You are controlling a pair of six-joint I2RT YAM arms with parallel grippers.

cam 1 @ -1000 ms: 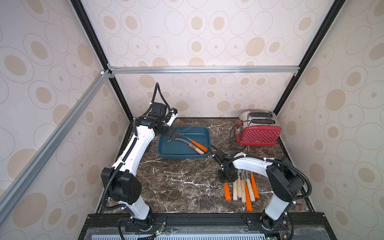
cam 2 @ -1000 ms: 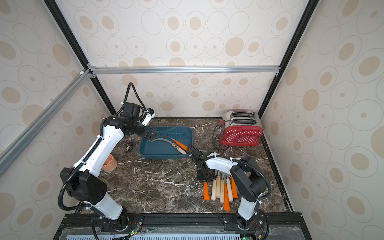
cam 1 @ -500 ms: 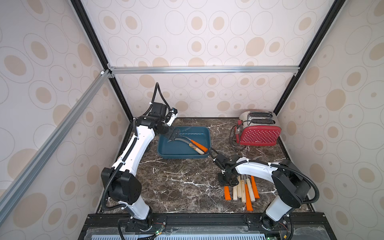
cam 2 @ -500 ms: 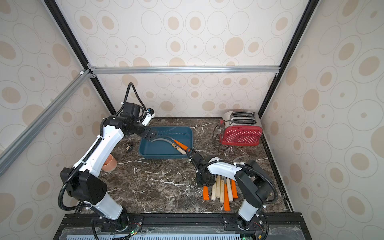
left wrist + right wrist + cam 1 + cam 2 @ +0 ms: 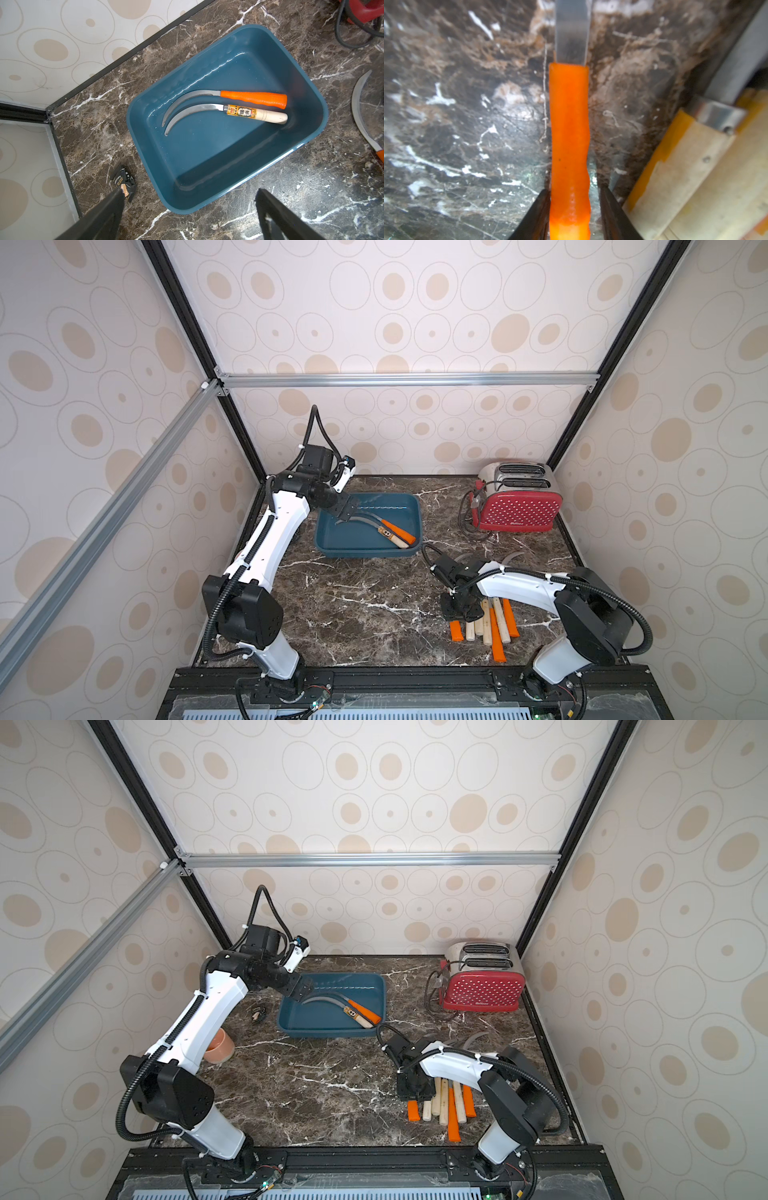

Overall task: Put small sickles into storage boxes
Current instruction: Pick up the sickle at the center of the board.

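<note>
Right gripper (image 5: pixel 574 207) jaws narrow, straddling the orange-handled sickle (image 5: pixel 569 124) at the left end of the near-right row, gap on one side. Left gripper (image 5: pixel 190 192) wide, empty, over the teal tray (image 5: pixel 409 506) far-left, two sickles (image 5: pixel 253 98) inside. Risk: off-centre closing skews the handle or snags the wooden handle (image 5: pixel 685 176) just beside.

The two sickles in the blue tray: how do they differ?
The orange-handled sickle has a bright orange handle with a wavy grip; the wooden-handled sickle has a pale, smooth one. The wooden-handled sickle carries a yellow printed label next to its blade; the orange-handled sickle has none. Both lie flat, side by side, in the blue tray, with their grey blades curving the same way.
</note>
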